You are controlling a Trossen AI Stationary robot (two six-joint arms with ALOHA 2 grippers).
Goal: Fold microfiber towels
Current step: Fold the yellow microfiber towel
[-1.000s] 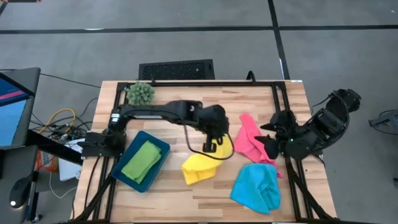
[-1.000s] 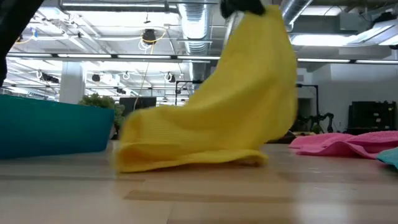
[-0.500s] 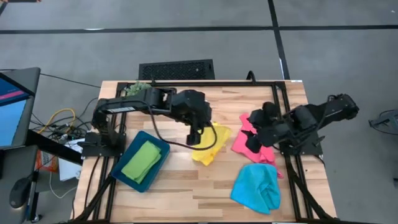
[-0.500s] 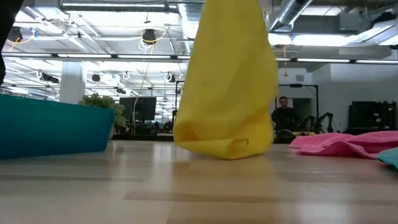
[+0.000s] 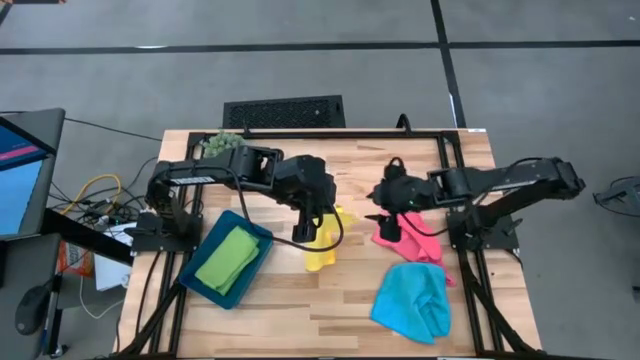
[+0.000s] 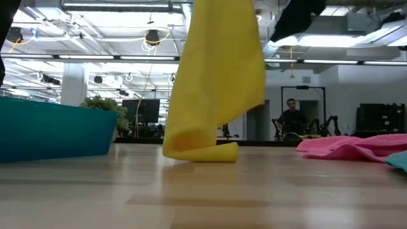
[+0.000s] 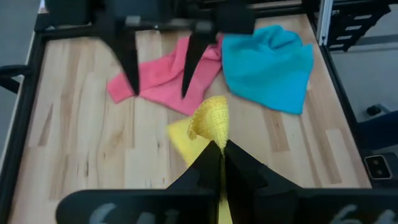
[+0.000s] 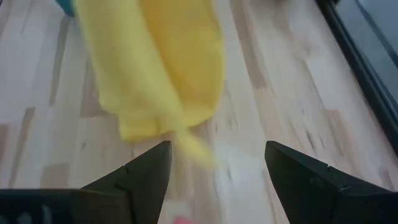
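Note:
The yellow towel (image 6: 216, 76) hangs from my left gripper (image 7: 221, 157), which is shut on it above the table's middle (image 5: 306, 226). My right gripper (image 8: 217, 168) stands open just right of the yellow towel (image 5: 326, 242), above the pink towel's left edge, and touches nothing; the left wrist view shows its two spread fingers (image 7: 130, 62). The pink towel (image 5: 405, 235) and the blue towel (image 5: 412, 300) lie crumpled on the table at the right. The green towel (image 5: 230, 258) lies folded in the teal tray (image 5: 262, 238). My left gripper pinches a bunched top part of the yellow towel (image 7: 211, 124) between its two shut fingers, which slant down from the table's left side. The towel hangs slack below the fingers. Its curled lower end (image 6: 202, 151) rests on the table.
A spiky green plant ball (image 5: 222, 146) sits at the far left corner. The teal tray (image 6: 57, 130) stands left of the hanging towel. Bare wood lies along the near edge between tray and blue towel (image 6: 399, 160). A person shows in the room behind.
My left gripper has risen and gone toward the table's left, drawing the yellow towel up from a spread heap; only the towel's lower end stays on the table. My right gripper has swung in from the right edge toward the yellow towel, sinking and rolling, still open.

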